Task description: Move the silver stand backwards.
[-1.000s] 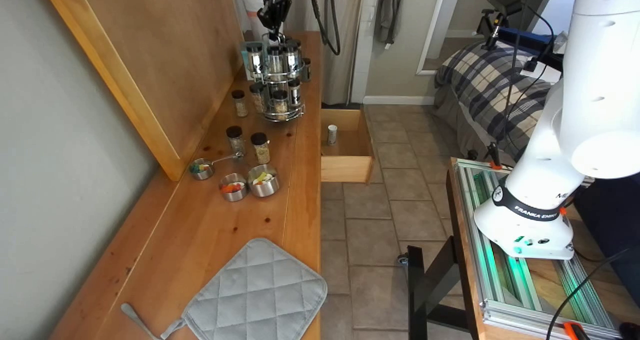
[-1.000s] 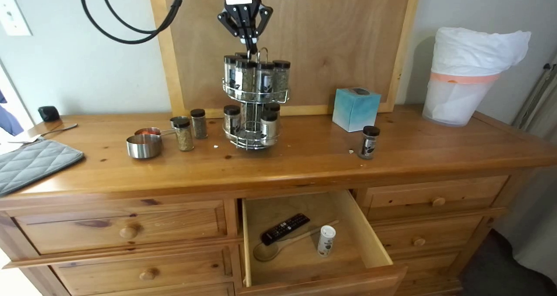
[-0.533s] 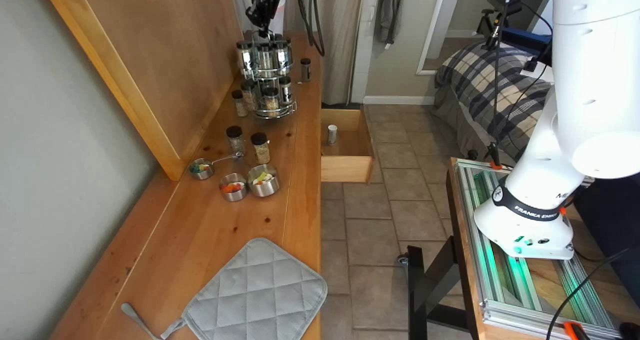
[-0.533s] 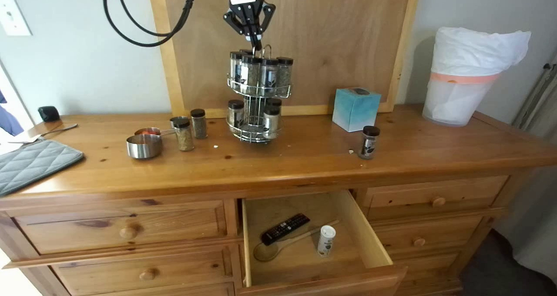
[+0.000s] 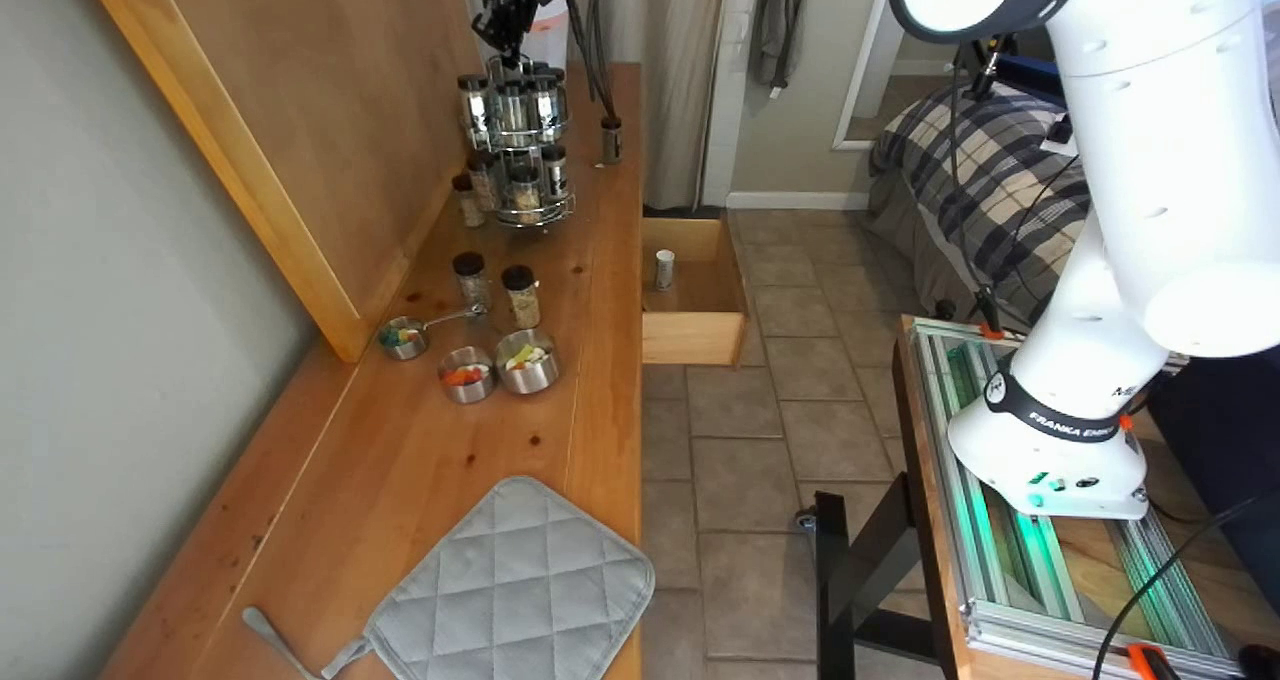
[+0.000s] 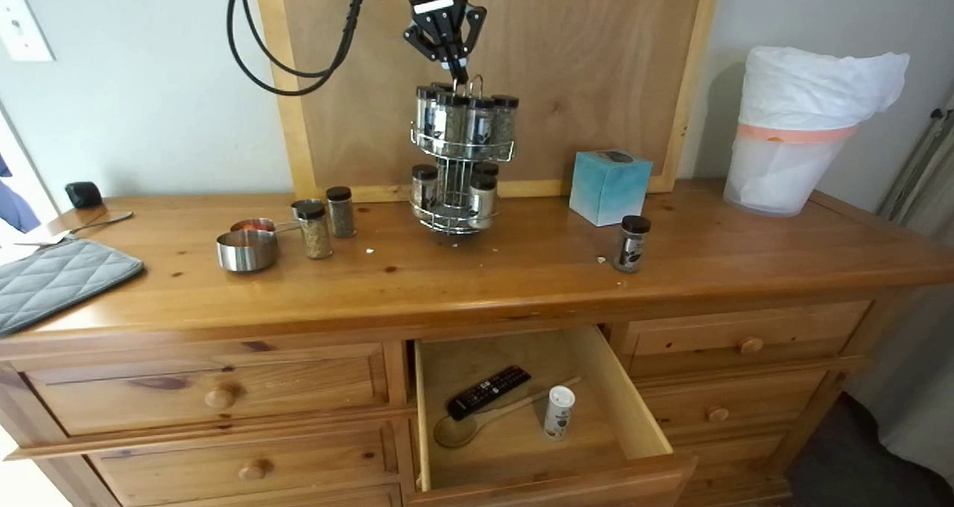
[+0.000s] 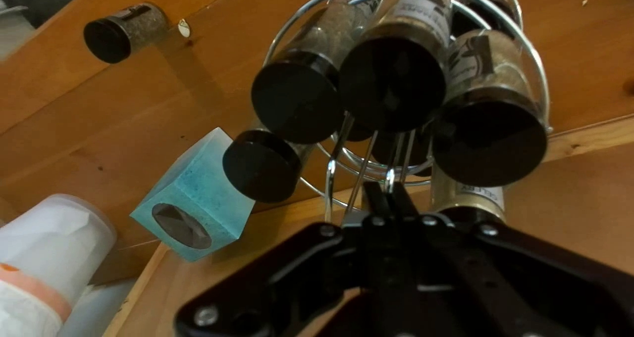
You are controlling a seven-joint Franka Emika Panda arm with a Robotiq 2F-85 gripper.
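Observation:
The silver stand is a two-tier wire rack (image 6: 452, 183) holding several black-capped spice jars (image 6: 449, 123). It is upright over the dresser top near the wooden board; whether its base touches the wood is unclear. It also shows in an exterior view (image 5: 524, 222) and in the wrist view (image 7: 330, 173). My gripper (image 6: 460, 77) points down above the stand, fingers closed on one wire of its looped handle. In the wrist view the gripper (image 7: 390, 188) has that wire between its fingertips. It shows too in an exterior view (image 5: 510, 58).
A loose jar (image 5: 467, 202) stands beside the rack, near the board (image 6: 566, 67). Two jars (image 6: 316, 231) and measuring cups (image 6: 248, 253) are to one side; a tissue box (image 6: 611, 186), another jar (image 6: 632, 244) and a lined bin (image 6: 775, 168) to the other. A drawer (image 6: 633, 410) is open.
The gripper and the stand have moved together toward the board and toward the tissue box. The loose jar beside the rack has shifted slightly toward the board in the last half second.

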